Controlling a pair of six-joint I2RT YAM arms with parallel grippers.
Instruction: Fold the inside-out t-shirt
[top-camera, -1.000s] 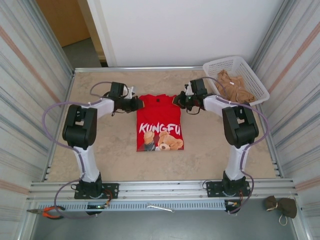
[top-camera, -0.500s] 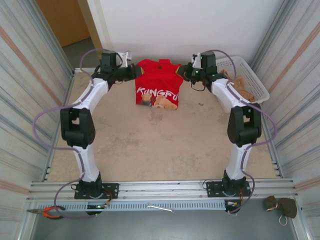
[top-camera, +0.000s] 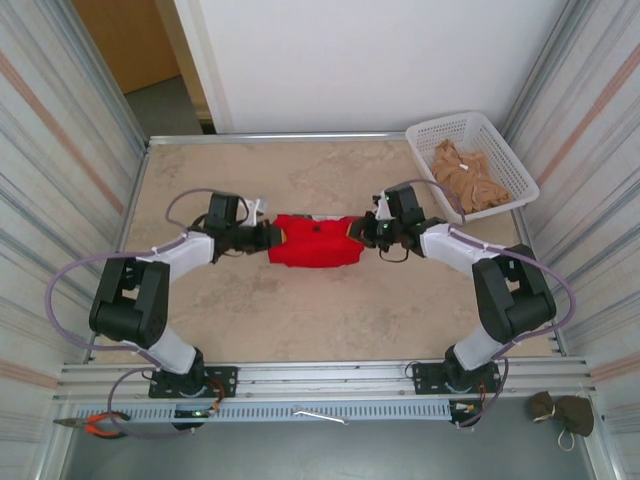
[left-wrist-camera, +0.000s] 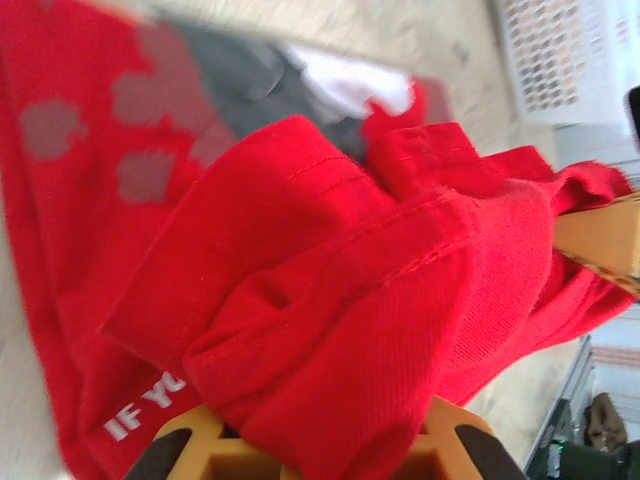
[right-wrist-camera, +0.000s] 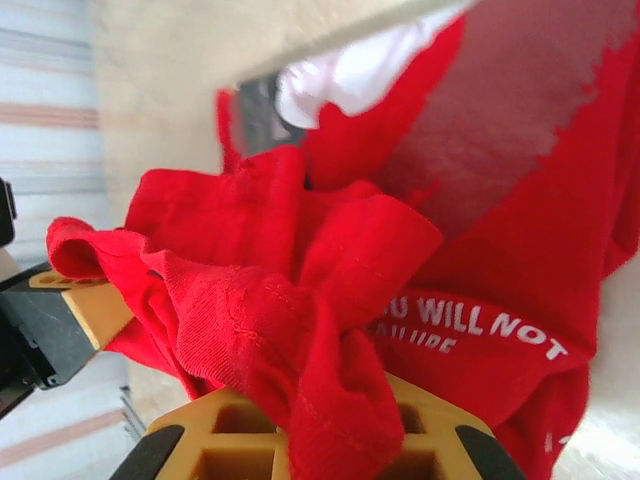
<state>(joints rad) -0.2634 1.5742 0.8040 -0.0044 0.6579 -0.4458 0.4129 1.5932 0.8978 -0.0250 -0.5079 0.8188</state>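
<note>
T-shirt (top-camera: 315, 243) stretched mid-frame, left gripper (top-camera: 272, 237) and right gripper (top-camera: 364, 231) each clamped on one end, likely to tension the fold

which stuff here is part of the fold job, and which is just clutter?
Job:
- t-shirt
- left gripper and right gripper, each clamped on an end of it

Lying about:
- basket with tan cloth in it
- pliers, near edge
- brown bundle, near edge

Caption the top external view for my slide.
Left hand and right hand grip opposite ends of a bunched red t-shirt.
</note>
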